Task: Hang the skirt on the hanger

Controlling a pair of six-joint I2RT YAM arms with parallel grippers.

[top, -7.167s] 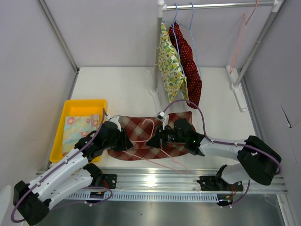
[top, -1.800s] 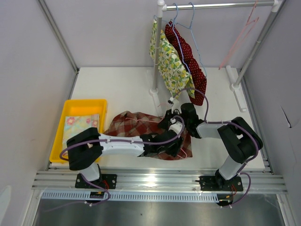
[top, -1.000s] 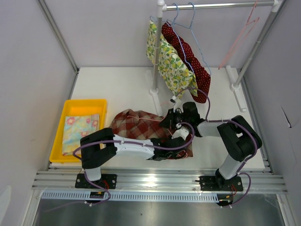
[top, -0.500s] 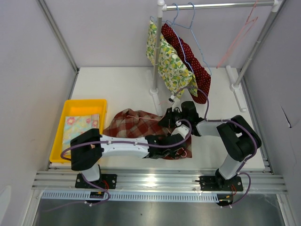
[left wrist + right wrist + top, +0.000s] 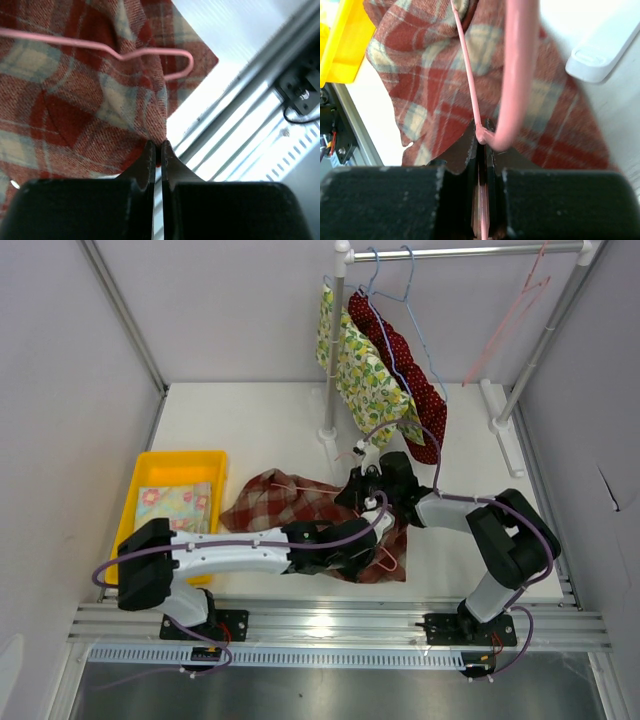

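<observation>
White table (image 5: pixel 250 430): everything sits on it, and both arms are fixed at its near edge.
Metal rail (image 5: pixel 460 252): it stands at the back right, high over the table, on two poles.
Long left arm (image 5: pixel 230 550): it is white and black, and it lies low across the front, from the left side to the middle.
Bent right arm (image 5: pixel 500 540): it comes from the right side and points to the middle.
Checked skirt (image 5: pixel 280 505): it has red and tan squares. It lies crumpled on the table in the middle, between the tray and the right arm, not on the rail.
Yellow tray (image 5: pixel 135 510): it sits on the left of the table, with a folded flowery cloth (image 5: pixel 175 508) inside.
Lemon cloth (image 5: pixel 365 380): it hangs from the rail by the left pole.
Red dotted cloth (image 5: pixel 415 390): it hangs just behind the lemon cloth, with a blue hanger (image 5: pixel 395 290) at its top.
Thin pink hanger (image 5: pixel 520 60): it lies on the skirt and touches it.
Spare hanger (image 5: pixel 520 300): it is also pink and hangs at the right end of the rail.
Black left gripper (image 5: pixel 157 148): it is at the near right part of the skirt. Its jaws are pressed together and pinch a fold at the skirt's edge.
Black right gripper (image 5: pixel 481 135): it is over the far right part of the skirt. Its jaws are squeezed tight on the wire of the pink hanger.
</observation>
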